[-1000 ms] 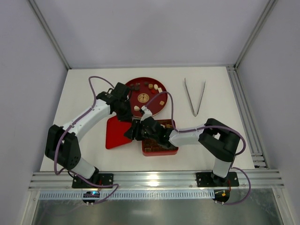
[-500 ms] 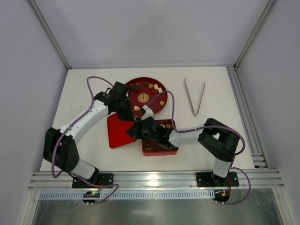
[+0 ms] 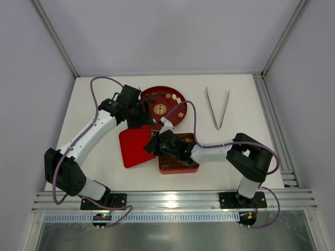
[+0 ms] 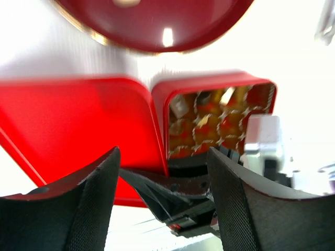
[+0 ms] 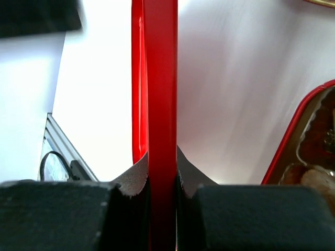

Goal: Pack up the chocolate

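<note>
Chocolate [image 3: 168,97] pieces lie scattered along the upper and right parts of the round red plate [image 3: 172,106] at upper centre of the overhead view. They sit just beyond the left gripper [image 3: 140,116], whose fingers stand spread at the plate's left edge, holding nothing. Below it, the right gripper [image 5: 162,167] is pressed together on the edge of the flat red lid [image 3: 135,147], beside the red box [image 3: 178,170] of compartments.
</note>
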{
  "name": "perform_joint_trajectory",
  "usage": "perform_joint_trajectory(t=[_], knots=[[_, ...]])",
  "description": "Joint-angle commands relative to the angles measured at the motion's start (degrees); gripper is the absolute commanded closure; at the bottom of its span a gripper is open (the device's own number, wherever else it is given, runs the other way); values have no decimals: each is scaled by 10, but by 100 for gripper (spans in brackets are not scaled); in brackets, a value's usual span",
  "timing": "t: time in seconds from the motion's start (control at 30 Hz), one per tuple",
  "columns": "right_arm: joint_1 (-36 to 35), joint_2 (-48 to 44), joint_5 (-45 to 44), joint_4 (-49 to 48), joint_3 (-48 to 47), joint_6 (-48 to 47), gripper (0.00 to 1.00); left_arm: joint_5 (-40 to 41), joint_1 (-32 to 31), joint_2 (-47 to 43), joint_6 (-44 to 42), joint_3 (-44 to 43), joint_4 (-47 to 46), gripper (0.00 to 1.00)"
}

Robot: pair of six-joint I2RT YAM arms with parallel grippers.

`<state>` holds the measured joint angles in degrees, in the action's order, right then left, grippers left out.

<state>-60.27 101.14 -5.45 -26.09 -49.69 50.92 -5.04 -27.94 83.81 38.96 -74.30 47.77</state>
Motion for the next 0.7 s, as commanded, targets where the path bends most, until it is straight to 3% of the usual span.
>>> perform_joint_trajectory(t=[0.0,0.1,0.3,0.43,0.53,0.6,0.67], knots=[[3,-59,-18,4,-20,-14,96,32,18,-33,-48,-68,7,33],[15,-76,1,41,-40,-17,96,45,25,-41,-77,-127,29,26],[67,-145,47,175,-91,-13,96,72,28,-102,-150,-168,13,26],[154,-208,81,355,-168,-51,96,63,25,-163,-199,-138,-28,26],[214,-236,84,473,-238,-92,96,66,-4,-212,-229,-107,-66,25],[244,-242,110,521,-270,-104,96,97,-65,-224,-249,-93,-80,23],[273,-246,116,582,-322,-122,96,186,-124,-232,-270,-67,-108,21]])
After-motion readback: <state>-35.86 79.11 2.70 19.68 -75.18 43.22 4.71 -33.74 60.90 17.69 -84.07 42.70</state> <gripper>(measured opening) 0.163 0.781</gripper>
